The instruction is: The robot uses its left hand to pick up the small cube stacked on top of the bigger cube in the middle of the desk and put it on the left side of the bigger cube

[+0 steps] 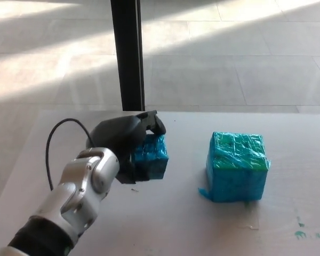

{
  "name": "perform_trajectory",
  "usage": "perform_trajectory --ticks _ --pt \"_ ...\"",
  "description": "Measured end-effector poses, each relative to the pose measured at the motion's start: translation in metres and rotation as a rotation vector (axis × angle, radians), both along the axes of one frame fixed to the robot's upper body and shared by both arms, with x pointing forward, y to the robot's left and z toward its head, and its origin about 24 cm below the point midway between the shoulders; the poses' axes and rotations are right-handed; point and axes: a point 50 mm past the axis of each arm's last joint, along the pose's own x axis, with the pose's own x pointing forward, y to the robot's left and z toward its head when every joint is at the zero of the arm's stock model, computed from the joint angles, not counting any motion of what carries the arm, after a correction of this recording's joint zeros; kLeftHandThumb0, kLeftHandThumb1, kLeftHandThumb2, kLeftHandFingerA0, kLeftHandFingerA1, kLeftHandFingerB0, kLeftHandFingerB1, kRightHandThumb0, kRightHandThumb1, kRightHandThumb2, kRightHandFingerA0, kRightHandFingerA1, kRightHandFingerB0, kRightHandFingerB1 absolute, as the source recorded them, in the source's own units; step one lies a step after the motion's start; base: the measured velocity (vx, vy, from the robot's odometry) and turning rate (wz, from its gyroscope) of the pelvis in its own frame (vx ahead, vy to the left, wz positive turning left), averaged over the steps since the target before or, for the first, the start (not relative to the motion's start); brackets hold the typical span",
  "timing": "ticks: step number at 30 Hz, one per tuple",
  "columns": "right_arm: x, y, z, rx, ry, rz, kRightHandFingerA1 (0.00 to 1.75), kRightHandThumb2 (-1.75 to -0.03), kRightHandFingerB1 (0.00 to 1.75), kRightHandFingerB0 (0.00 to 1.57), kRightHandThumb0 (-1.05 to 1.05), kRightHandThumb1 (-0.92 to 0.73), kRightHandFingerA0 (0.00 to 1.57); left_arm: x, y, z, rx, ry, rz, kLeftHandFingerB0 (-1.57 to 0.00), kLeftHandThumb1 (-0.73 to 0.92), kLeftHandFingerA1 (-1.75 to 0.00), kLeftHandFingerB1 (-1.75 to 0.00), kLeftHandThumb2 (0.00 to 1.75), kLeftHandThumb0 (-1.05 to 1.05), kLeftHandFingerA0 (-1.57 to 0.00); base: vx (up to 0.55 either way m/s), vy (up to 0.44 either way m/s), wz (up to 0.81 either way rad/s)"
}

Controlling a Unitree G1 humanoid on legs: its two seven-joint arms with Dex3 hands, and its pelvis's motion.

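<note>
1. Left hand (129,140): black, matte, thick fingers clamped round the small cube (152,156); thumb hooked over the cube's top far edge. Silver jointed wrist behind it, with a black cable looping up toward the counter's left edge.
2. Small cube: blue, wrapped in crinkly glossy film or tape, edges a bit soft. Held left of the bigger cube (237,166), well apart from it, roughly mid-counter. Can't tell if its base is touching the counter (170,224).
3. Progress, my read: lift off the bigger cube is done, carry to the left side is still under way. Left to do: set it down, open the fingers, pull the hand away.
4. Bigger cube: same shiny blue wrap, green top face with grid-like lines, film bunched loose at the near left bottom corner. Top is bare.
5. Counter: pale, smooth, matte; some greenish smudges near the near right corner.
6. Beyond the far edge: black upright post (128,53), sunlit tiled floor.
7. Right hand: not in view.
</note>
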Motion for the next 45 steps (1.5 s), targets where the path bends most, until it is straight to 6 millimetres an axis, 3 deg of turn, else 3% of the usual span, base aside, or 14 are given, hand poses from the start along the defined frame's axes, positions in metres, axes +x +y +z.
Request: perform_trajectory --ticks 3,7,8,12,18,19,20,21,23,24,26,28,29,45 --pt "0.000 0.000 0.000 -0.002 0.001 0.002 0.65 -0.65 0.46 0.56 -0.57 -0.84 0.53 -0.011 0.001 -0.019 -0.015 0.045 0.002 -0.73 0.65 -1.48 -0.90 0.83 -0.23 -0.76 0.00 0.000 0.00" --pt "0.003 0.000 0.001 -0.002 -0.005 0.007 0.67 -0.65 0.49 0.57 -0.58 -0.84 0.51 -0.020 -0.006 -0.036 -0.051 0.091 -0.002 -0.67 0.59 -1.72 -1.52 0.95 -0.20 -0.74 0.00 0.000 0.00" --pt "0.005 0.000 0.002 -0.004 -0.010 0.011 0.65 -0.65 0.48 0.57 -0.58 -0.83 0.52 -0.023 -0.010 -0.040 -0.062 0.100 -0.006 -0.71 0.62 -1.65 -1.20 0.85 -0.21 -0.79 0.00 0.000 0.00" --pt "0.007 0.000 0.003 -0.007 -0.017 0.017 0.60 -0.65 0.46 0.52 -0.56 -0.83 0.49 -0.027 -0.020 -0.048 -0.092 0.105 -0.008 -0.76 0.68 -1.70 -1.03 0.66 -0.26 -0.81 0.00 0.000 0.00" --pt "0.006 0.000 0.003 -0.006 -0.014 0.014 0.61 -0.64 0.45 0.54 -0.57 -0.82 0.50 -0.029 -0.025 -0.055 -0.073 0.071 0.004 -0.79 0.65 -1.66 -1.24 0.85 -0.20 -0.83 0.00 0.000 0.00" --pt "0.006 0.000 0.003 -0.005 -0.010 0.012 0.65 -0.64 0.47 0.56 -0.59 -0.82 0.49 -0.029 -0.026 -0.056 -0.071 0.064 0.002 -0.68 0.71 -1.52 -0.75 0.71 -0.28 -0.80 0.00 0.000 0.00" --pt "0.005 0.000 0.002 -0.004 -0.008 0.010 0.65 -0.64 0.47 0.56 -0.59 -0.82 0.49 -0.030 -0.026 -0.057 -0.067 0.060 0.001 -0.68 0.71 -1.52 -0.75 0.71 -0.28 -0.80 0.00 0.000 0.00" --pt "0.005 0.000 0.002 -0.003 -0.006 0.009 0.66 -0.64 0.47 0.56 -0.58 -0.81 0.50 -0.030 -0.026 -0.058 -0.063 0.055 -0.002 -0.30 0.51 -1.06 -0.56 0.95 -0.48 -0.70 0.00 0.000 0.00" --pt "0.004 0.000 0.002 -0.003 -0.004 0.006 0.66 -0.64 0.46 0.56 -0.56 -0.81 0.50 -0.030 -0.028 -0.059 -0.032 0.056 -0.020 -0.23 0.69 -0.84 -0.35 0.60 -0.54 -0.45 0.00 0.000 0.00" --pt "0.004 0.000 0.002 -0.003 -0.004 0.006 0.67 -0.64 0.45 0.54 -0.55 -0.80 0.48 -0.030 -0.029 -0.059 -0.017 0.063 -0.026 0.00 0.56 -0.43 -0.07 0.94 -0.87 -0.01 0.00 0.000 0.00" --pt "0.004 0.000 0.002 -0.006 -0.004 0.004 0.67 -0.64 0.44 0.53 -0.56 -0.80 0.47 -0.029 -0.030 -0.057 0.020 0.068 -0.041 0.00 0.60 -0.16 -0.05 0.98 -0.94 0.00 0.00 0.000 0.00" --pt "0.004 0.000 0.002 -0.008 -0.006 0.002 0.68 -0.64 0.44 0.51 -0.55 -0.79 0.46 -0.029 -0.031 -0.058 0.053 0.085 -0.053 0.00 0.62 -0.09 0.00 0.98 -1.00 0.00 0.00 0.000 0.00" --pt "0.004 0.000 0.002 -0.009 -0.006 0.001 0.65 -0.64 0.43 0.50 -0.56 -0.79 0.45 -0.029 -0.031 -0.058 0.071 0.098 -0.059 0.00 0.71 0.00 0.00 0.62 -0.88 0.00 0.00 0.000 0.00" --pt "0.004 -0.001 0.003 -0.014 -0.011 -0.013 0.63 -0.62 0.41 0.41 -0.57 -0.75 0.39 -0.022 -0.031 -0.041 0.182 0.197 -0.081 0.00 0.77 0.00 0.00 0.65 -1.05 0.00 0.00 0.000 0.00"
